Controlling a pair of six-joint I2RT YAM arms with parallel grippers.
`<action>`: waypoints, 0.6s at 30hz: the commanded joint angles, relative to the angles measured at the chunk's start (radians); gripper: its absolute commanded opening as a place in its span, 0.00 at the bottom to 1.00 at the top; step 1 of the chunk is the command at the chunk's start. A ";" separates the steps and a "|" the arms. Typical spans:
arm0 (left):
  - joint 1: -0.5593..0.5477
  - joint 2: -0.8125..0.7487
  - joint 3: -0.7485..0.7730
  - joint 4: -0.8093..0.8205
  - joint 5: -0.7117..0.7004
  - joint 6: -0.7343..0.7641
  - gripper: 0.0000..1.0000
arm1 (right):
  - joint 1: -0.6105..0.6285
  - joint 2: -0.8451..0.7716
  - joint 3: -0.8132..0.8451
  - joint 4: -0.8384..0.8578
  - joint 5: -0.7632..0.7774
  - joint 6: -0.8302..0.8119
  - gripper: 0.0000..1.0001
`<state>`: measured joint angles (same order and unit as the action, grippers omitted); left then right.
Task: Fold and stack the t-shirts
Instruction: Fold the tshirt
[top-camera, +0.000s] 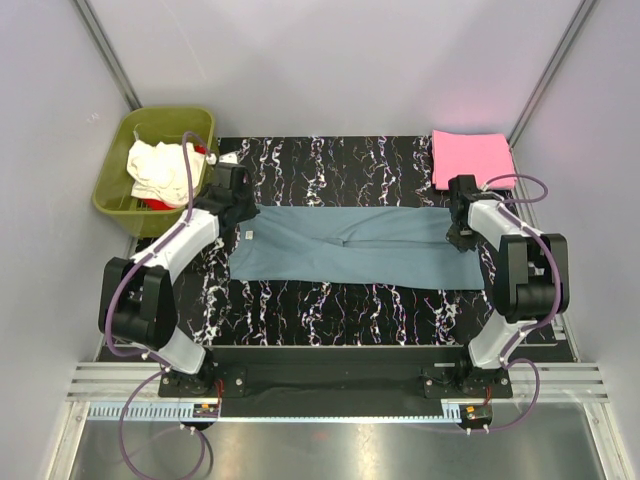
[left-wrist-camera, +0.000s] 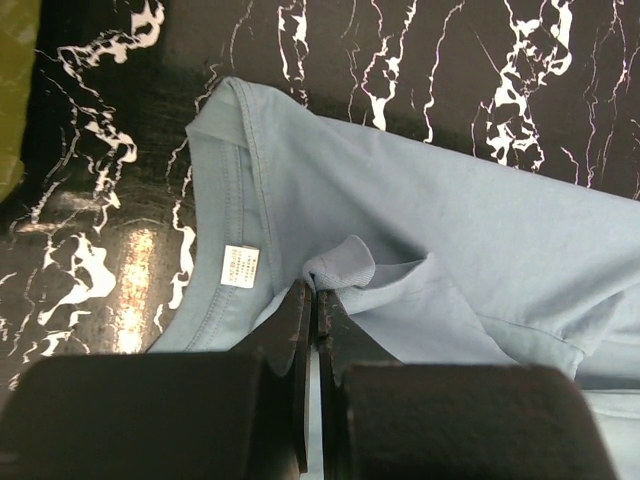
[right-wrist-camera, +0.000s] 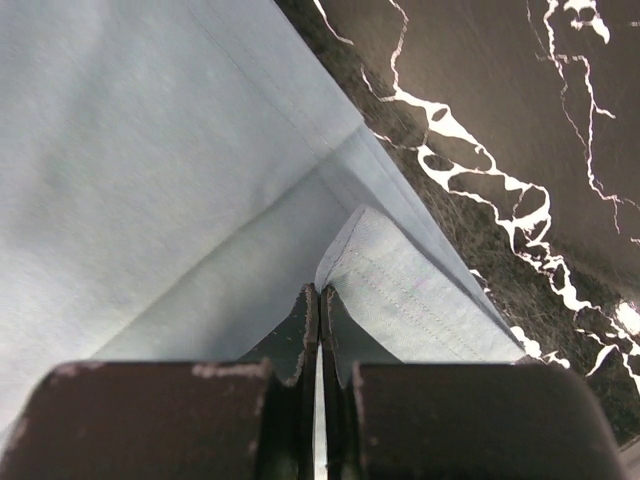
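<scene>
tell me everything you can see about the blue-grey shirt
The blue-grey shirt is soft, thin cloth, folded lengthwise into a long band lying flat across the black marbled mat. Its stitched collar with a white label is at the left end, the stitched hem at the right. The left gripper is shut on a small pinch of cloth near the collar; the right gripper is shut on a raised hem corner.

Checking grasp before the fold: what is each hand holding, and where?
Both pinch the blue-grey t-shirt: left hand beside the collar, right hand on a hemmed edge.
</scene>
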<state>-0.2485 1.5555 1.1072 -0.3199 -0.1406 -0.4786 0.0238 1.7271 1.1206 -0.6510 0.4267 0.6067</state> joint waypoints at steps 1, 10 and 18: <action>0.005 -0.011 0.063 0.016 -0.066 0.026 0.00 | -0.001 0.008 0.056 0.001 0.012 -0.004 0.00; 0.005 0.040 0.109 0.007 -0.062 0.038 0.00 | -0.001 0.048 0.094 0.004 0.021 -0.004 0.00; 0.005 0.130 0.170 -0.045 -0.042 0.052 0.00 | -0.005 0.098 0.128 -0.009 0.032 0.008 0.00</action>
<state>-0.2485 1.6722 1.2156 -0.3660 -0.1665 -0.4519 0.0231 1.8088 1.1999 -0.6548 0.4278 0.6071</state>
